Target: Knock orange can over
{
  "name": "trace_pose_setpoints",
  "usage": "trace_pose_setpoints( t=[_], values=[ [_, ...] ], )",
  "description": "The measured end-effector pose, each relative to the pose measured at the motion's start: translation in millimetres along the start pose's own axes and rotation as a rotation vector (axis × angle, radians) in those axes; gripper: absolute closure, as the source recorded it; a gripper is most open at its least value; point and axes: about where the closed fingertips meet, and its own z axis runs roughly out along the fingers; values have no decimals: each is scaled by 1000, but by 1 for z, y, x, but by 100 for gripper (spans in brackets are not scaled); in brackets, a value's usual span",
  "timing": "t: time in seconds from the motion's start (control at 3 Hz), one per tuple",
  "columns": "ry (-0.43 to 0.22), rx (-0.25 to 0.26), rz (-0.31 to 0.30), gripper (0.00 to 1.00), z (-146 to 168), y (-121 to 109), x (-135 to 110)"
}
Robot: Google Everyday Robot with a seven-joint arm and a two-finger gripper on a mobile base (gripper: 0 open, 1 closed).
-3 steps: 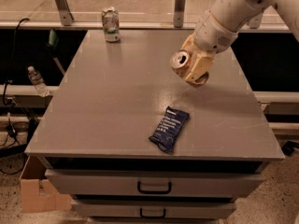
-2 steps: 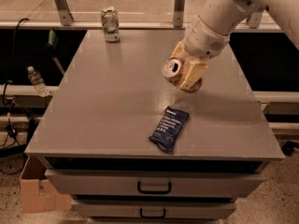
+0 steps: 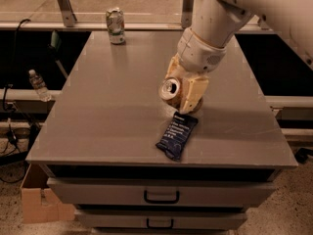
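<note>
The orange can (image 3: 170, 88) lies tilted on its side, its silver top facing the camera, between the cream fingers of my gripper (image 3: 185, 96). The gripper is opening around the can, low at the middle right of the grey table (image 3: 107, 106), just behind a dark blue packet. I cannot tell whether the can's lower end touches the tabletop. The white arm comes down to it from the upper right.
A dark blue snack packet (image 3: 177, 135) lies just in front of the gripper. A pale silver-white can with green (image 3: 115, 26) stands upright at the table's far left edge. Drawers (image 3: 161, 196) sit below the top. A water bottle (image 3: 38, 84) and cardboard box (image 3: 39, 199) are at left.
The gripper has carried the tilted orange can left and toward the front of the table, bringing it close to the blue packet. The other can and the packet have not moved.
</note>
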Motion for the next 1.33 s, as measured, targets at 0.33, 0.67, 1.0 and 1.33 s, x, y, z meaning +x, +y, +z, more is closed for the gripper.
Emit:
trace_pose_setpoints(
  t=[0.33, 0.67, 1.0, 1.33],
  values=[
    [-10, -18, -13, 0, 8, 4, -10],
    [-34, -21, -6, 0, 12, 4, -22],
    [-54, -12, 25, 0, 9, 1, -24],
    [-64, 20, 108, 0, -4, -9, 0]
  ],
)
